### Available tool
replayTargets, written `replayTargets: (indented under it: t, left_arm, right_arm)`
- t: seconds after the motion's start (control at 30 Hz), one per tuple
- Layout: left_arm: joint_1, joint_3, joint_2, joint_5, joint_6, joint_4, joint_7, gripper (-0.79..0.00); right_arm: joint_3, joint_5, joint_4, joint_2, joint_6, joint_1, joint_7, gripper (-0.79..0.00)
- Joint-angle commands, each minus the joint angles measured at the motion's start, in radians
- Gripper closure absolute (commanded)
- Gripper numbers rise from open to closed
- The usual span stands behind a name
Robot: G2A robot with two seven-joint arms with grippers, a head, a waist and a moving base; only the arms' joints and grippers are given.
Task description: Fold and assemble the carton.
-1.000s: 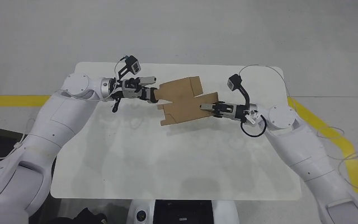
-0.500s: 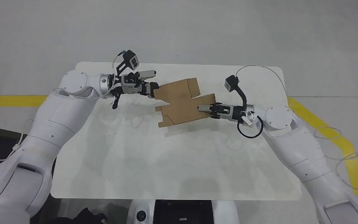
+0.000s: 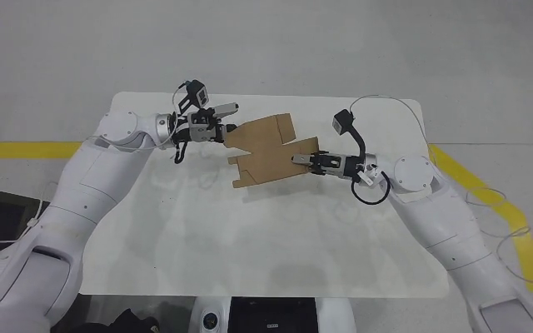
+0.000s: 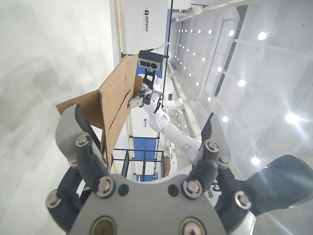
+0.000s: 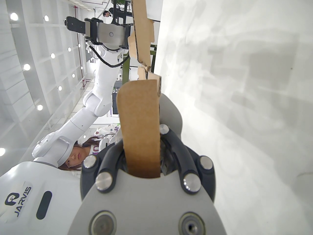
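The right gripper (image 3: 296, 160) clamps the brown carton (image 3: 265, 143) near the far edge of the bench (image 3: 250, 250), the left gripper (image 3: 226, 133) spread open at its opposite end.

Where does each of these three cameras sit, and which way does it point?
Top view: above the arms, looking down at the white table; both arms show, left gripper and right gripper at the carton.
Left wrist view: on the left wrist, looking past the open left gripper along the carton toward the right gripper.
Right wrist view: on the right wrist, looking past the right gripper, shut on a carton flap, toward the left gripper.
Shared: the wrist views face each other; all three show the carton.
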Motion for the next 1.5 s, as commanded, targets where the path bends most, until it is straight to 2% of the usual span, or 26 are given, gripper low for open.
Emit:
replayTargets:
  t: [0.0, 0.03, 0.1, 0.17, 0.2, 0.4, 0.7, 0.8, 0.9, 1.03, 1.13, 1.27, 1.37, 1.47]
  left_arm:
    - [0.002, -0.002, -0.003, 0.011, 0.012, 0.002, 0.004, -0.705]
    - [0.003, -0.002, -0.005, 0.016, 0.017, 0.002, 0.005, -0.622]
    - [0.005, -0.004, -0.008, 0.024, 0.024, 0.003, 0.004, -0.508]
    - [0.006, -0.005, -0.011, 0.037, 0.03, 0.006, 0.002, -0.409]
    - [0.006, -0.005, -0.012, 0.049, 0.035, 0.009, 0.003, -0.385]
    - [0.007, -0.005, -0.02, 0.104, 0.065, 0.02, 0.025, -0.317]
    - [0.006, 0.01, -0.034, 0.201, 0.092, 0.023, 0.034, -0.317]
    - [0.006, 0.008, -0.039, 0.216, 0.09, 0.026, 0.042, -0.262]
    - [0.007, 0.004, -0.043, 0.227, 0.088, 0.026, 0.043, -0.148]
    - [0.01, -0.001, -0.048, 0.236, 0.089, 0.029, 0.04, -0.111]
    - [0.011, -0.004, -0.052, 0.246, 0.092, 0.031, 0.034, -0.117]
    - [0.014, -0.012, -0.054, 0.258, 0.091, 0.026, 0.028, -0.166]
    - [0.02, -0.023, -0.054, 0.256, 0.089, 0.024, 0.018, -0.154]
    - [0.025, -0.033, -0.054, 0.259, 0.089, 0.02, 0.008, -0.102]
  right_arm:
    - [0.001, -0.001, 0.0, -0.002, -0.001, -0.001, 0.0, 0.0]
    - [0.002, -0.002, 0.0, -0.003, -0.001, -0.002, 0.0, 0.0]
    - [0.003, -0.004, 0.001, -0.005, -0.002, -0.004, 0.0, 0.0]
    - [0.004, -0.005, 0.004, -0.007, -0.003, -0.006, -0.001, 0.0]
    - [0.005, -0.008, 0.005, -0.007, -0.003, -0.007, 0.001, 0.0]
    - [0.013, -0.018, 0.012, -0.01, 0.003, -0.012, 0.015, 0.0]
    - [0.026, -0.041, 0.012, -0.013, 0.015, -0.016, 0.023, 0.0]
    - [0.03, -0.047, 0.012, -0.014, 0.016, -0.019, 0.026, 0.0]
    - [0.035, -0.051, 0.011, -0.015, 0.02, -0.022, 0.027, 0.0]
    - [0.04, -0.058, 0.009, -0.017, 0.022, -0.025, 0.029, 0.0]
    - [0.044, -0.063, 0.01, -0.018, 0.026, -0.027, 0.03, 0.0]
    - [0.05, -0.067, 0.009, -0.019, 0.029, -0.03, 0.03, 0.0]
    - [0.054, -0.068, 0.01, -0.02, 0.032, -0.032, 0.029, 0.0]
    - [0.057, -0.067, 0.009, -0.022, 0.033, -0.035, 0.028, 0.0]
